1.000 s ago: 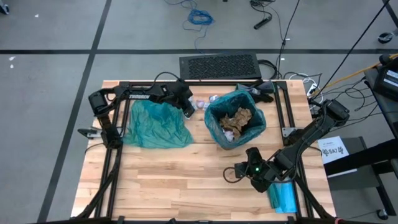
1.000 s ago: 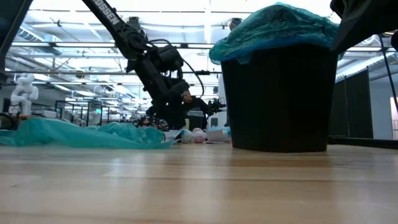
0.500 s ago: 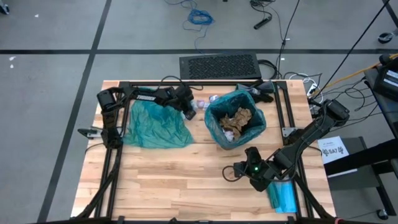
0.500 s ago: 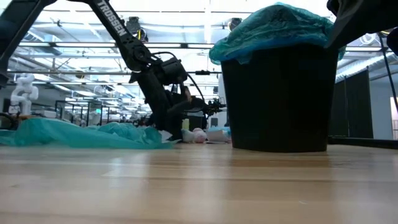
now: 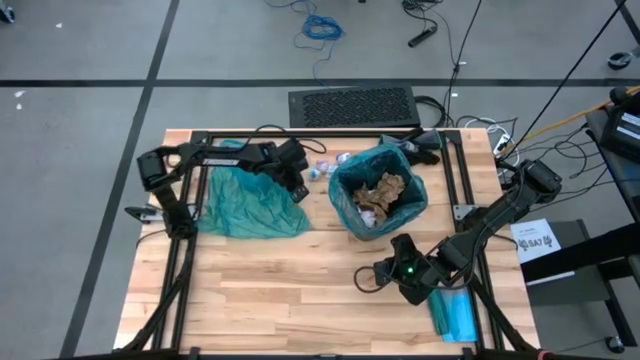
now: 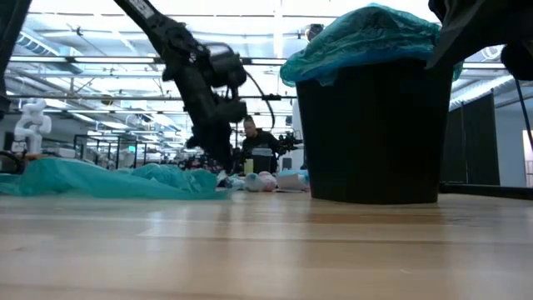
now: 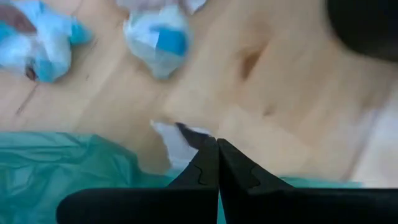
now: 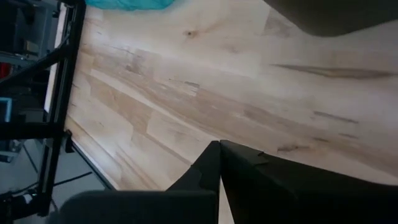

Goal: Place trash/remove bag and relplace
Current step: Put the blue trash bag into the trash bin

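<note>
Few markings show: a white label (image 5: pixel 535 240) just off the table's right edge carries dark print, too small to make out; the left arm reads TROSSEN; nothing else carries readable text.

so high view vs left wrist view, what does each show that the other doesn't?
High view only: the lined bin with paper wads inside, the right gripper parked near the table's front, the flat teal packet.

Left wrist only: the left gripper shut, its fingers meeting, with a scrap of white paper right at the tips; whether it is pinched is unclear.

Both: the loose teal bag, the white-and-blue wads on the wood beside it.
</note>
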Controlling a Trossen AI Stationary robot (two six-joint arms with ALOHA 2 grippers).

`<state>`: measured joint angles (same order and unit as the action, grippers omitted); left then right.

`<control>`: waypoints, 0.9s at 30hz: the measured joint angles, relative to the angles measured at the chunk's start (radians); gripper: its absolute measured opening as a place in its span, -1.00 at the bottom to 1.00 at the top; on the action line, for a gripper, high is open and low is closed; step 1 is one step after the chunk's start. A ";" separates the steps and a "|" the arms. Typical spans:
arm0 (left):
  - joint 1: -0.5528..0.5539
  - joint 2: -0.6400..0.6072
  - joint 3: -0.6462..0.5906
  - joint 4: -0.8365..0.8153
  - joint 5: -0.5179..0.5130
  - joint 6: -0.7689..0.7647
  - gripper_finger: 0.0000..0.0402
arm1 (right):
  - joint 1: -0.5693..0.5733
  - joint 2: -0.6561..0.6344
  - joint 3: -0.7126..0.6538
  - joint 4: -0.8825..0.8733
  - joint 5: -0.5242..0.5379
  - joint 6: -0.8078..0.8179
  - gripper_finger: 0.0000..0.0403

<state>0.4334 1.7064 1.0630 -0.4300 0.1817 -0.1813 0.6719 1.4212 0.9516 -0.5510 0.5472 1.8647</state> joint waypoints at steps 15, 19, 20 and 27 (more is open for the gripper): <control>-0.124 -0.425 0.000 0.132 -0.008 -0.271 -1.00 | -0.006 0.000 0.000 0.001 -0.001 -0.229 -1.00; -0.172 -0.480 0.001 0.281 -0.012 -0.284 -1.00 | -0.006 0.000 0.000 0.003 -0.002 -0.252 -1.00; -0.184 -0.485 0.001 0.318 -0.013 -0.279 -1.00 | -0.006 0.000 0.000 0.004 -0.001 -0.258 -1.00; -0.222 -0.470 0.001 0.561 -0.032 -0.229 -1.00 | -0.006 0.000 0.000 0.024 -0.002 -0.262 -1.00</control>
<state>0.2109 1.2363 1.0637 0.1307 0.1502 -0.4104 0.6662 1.4216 0.9516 -0.5275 0.5457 1.6024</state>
